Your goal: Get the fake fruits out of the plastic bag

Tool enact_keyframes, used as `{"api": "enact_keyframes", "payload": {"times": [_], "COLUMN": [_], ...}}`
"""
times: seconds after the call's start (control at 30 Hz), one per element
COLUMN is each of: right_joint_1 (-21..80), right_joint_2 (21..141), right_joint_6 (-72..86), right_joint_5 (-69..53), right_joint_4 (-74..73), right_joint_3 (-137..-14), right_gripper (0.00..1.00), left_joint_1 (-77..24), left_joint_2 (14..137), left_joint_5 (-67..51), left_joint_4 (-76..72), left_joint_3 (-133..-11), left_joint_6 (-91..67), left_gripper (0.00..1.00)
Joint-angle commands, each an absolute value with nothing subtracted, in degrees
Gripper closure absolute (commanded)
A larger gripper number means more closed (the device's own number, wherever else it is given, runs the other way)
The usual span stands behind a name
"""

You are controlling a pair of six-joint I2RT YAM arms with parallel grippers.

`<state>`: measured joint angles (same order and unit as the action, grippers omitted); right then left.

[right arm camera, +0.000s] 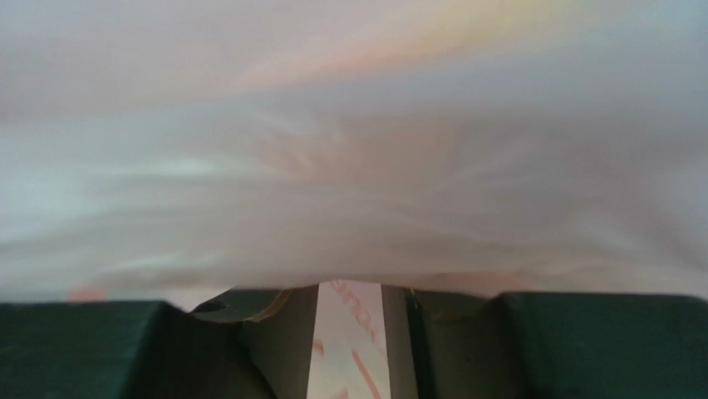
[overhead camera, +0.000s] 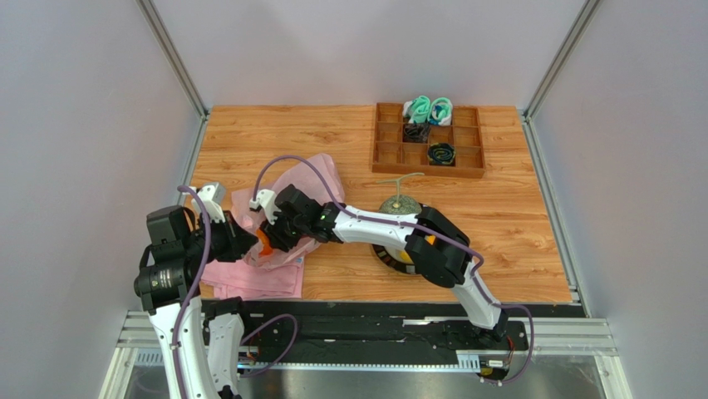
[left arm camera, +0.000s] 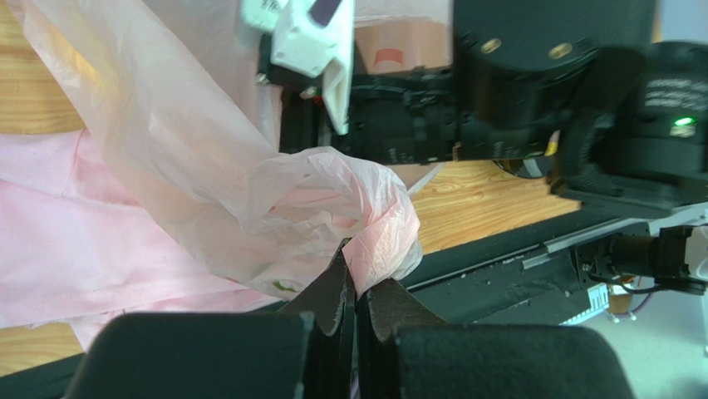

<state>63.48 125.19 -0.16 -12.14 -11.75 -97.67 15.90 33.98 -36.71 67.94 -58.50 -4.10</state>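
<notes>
The plastic bag [overhead camera: 303, 187] is found toward the near-left part of the counter [overhead camera: 515, 224], bunched up and lifted off the surface, thin pink and see-through. A crumpled fold of it is pinched by the left gripper [left arm camera: 353, 274], whose jaws are pressed together on the film at the bag's near-left side. The right gripper [right arm camera: 349, 303] is pushed into the bag from the right. On its own camera nearly everything is blurred out by film draped over the lens. Its jaws are seen a little apart, with only pale film with reddish prints showing in the narrow gap and nothing solid between them. From above, an orange patch [overhead camera: 263, 242] can be made out right at that gripper, but whether it's a fruit can't be told.

One fruit is already outside: a netted grey-green melon [overhead camera: 399, 204] with a thin curled stem is sitting near the middle of the counter, just behind the right arm's forearm. A dark round thing [overhead camera: 389, 259] is half hidden beneath that arm, too covered to be identified.

A folded pink cloth [overhead camera: 258, 281] is laid flat at the near-left edge, under the bag. A wooden tray [overhead camera: 390, 154] with compartments is placed at the far edge, right of centre, with teal items [overhead camera: 428, 110] and black items [overhead camera: 440, 154] in a few of them.
</notes>
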Motion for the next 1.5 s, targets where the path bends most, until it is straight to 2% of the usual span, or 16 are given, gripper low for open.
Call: {"api": "enact_keyframes", "payload": {"times": [0.0,0.23,0.3,0.47,0.67,0.83,0.97,1.17,1.3,1.47], "right_joint_1": [60.6,58.4,58.4,58.8,59.7,59.7,59.9,59.9,60.4,60.5], "right_joint_2": [110.7,96.4,95.5,102.7,113.8,119.2,122.2,130.5,135.7,136.3], "right_joint_6": [-4.3,-12.0,-11.4,-3.0,3.5,6.2,7.5,9.8,11.4,12.0], "right_joint_5": [-17.7,-23.6,-24.8,-21.9,-17.3,-19.3,-20.8,-23.1,-25.0,-24.1], "right_joint_4": [-18.1,-26.2,-24.2,-20.1,-19.0,-16.2,-14.8,-13.4,-14.7,-17.5], "right_joint_3": [-100.7,-91.2,-87.1,-88.4,-96.5,-101.2,-104.1,-111.7,-115.0,-114.8], "right_gripper": [0.67,0.75,0.69,0.46,0.35,0.28,0.18,0.13,0.13,0.13], "left_joint_1": [16.5,16.5,16.5,16.5,16.5,16.5,16.6,16.6,16.5,16.5], "left_joint_2": [33.4,36.0,37.0,35.7,33.6,33.3,34.1,34.7,35.3,35.9], "left_joint_5": [-39.6,-42.4,-42.9,-42.4,-41.6,-38.8,-39.9,-47.1,-45.7,-43.6], "left_joint_4": [61.5,52.3,51.2,55.6,64.1,66.6,68.2,73.3,74.2,73.6], "left_joint_3": [-56.3,-54.4,-54.6,-57.2,-60.7,-61.9,-62.1,-60.7,-62.0,-62.2], "left_joint_6": [-7.1,-11.9,-13.0,-13.7,-10.6,-7.5,-4.9,-0.6,-0.4,-0.1], "left_gripper": [1.0,1.0,1.0,1.0,1.0,1.0,1.0,1.0,1.0,1.0]}}
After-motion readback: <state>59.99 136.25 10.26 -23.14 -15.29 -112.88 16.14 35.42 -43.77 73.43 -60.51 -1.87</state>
